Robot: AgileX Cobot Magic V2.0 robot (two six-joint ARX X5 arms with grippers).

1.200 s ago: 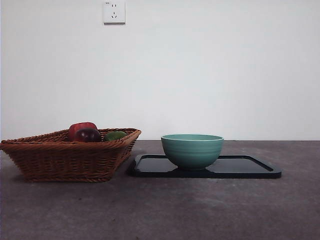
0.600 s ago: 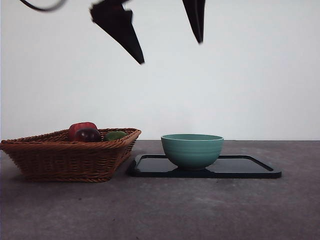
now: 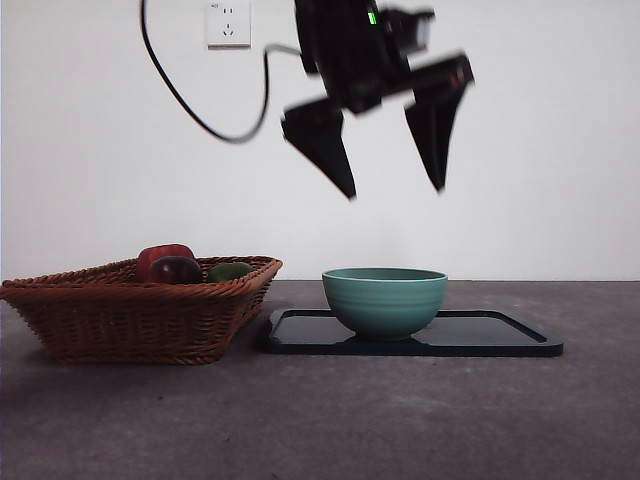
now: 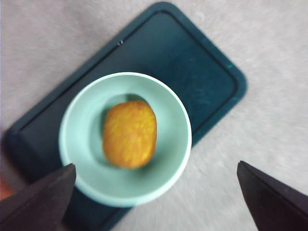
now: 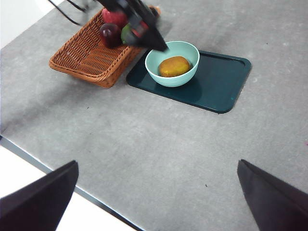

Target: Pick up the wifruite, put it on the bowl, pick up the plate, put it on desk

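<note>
On the dark grey worktop (image 3: 330,420), nearest in the front view, a woven brown basket (image 3: 140,310) stands to one side with a dark red fruit (image 3: 170,265) and a green fruit (image 3: 231,271) showing above its rim. Just beside it lies a flat dark tray (image 3: 480,335), and on the tray's basket end stands the pale teal bowl (image 3: 385,300). From this low angle the bowl's inside is hidden, but the left wrist view looks straight down into it: the orange-brown wifruite (image 4: 130,134) lies in the bottom of the bowl, alone and clear of the rim. The right wrist view from farther back shows the same arrangement, the fruit in the bowl, the bowl on the tray, the basket near the tray's end. Above the bowl hangs the left claw (image 3: 392,182), empty, its two black jaws spread wide apart and pointing down, well clear of the rim. Half a second ago only the jaw tips showed at the top of the front view; now the claw has come lower, so its body and trailing cable (image 3: 190,105) are in sight. A second ago no arm was in that view at all. Basket, tray and bowl have not shifted. The right claw (image 5: 154,192) waits high over the near edge of the worktop, jaws wide apart and holding nothing. Farthest back, a white socket (image 3: 228,22) sits on the pale wall.
</note>
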